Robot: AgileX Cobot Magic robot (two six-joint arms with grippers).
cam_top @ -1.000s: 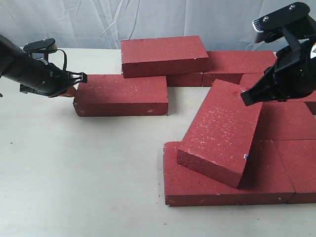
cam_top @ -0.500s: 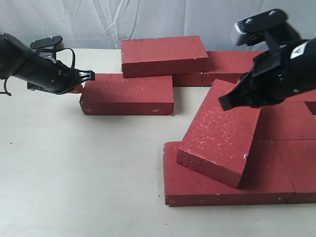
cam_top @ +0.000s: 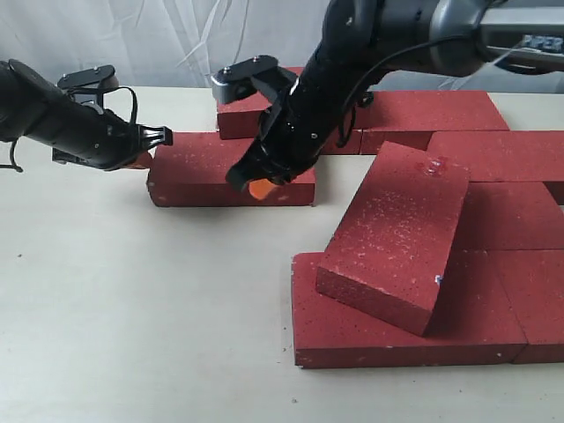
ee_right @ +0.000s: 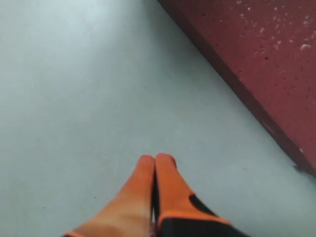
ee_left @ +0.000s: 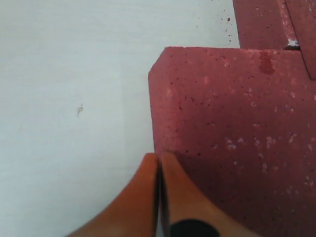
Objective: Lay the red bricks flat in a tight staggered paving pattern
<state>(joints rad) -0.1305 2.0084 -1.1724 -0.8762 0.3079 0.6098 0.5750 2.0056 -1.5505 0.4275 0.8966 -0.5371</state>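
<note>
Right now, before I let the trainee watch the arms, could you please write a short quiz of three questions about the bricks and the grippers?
1. True or false: the left gripper and the right gripper are both shut and hold nothing.
2. The tilted brick rests on: A) only the bare table; B) flat bricks; C) a gripper.
3. Which gripper is at the short end of the leftmost brick?

Key: 1 true. 2 B. 3 the left gripper.
</note>
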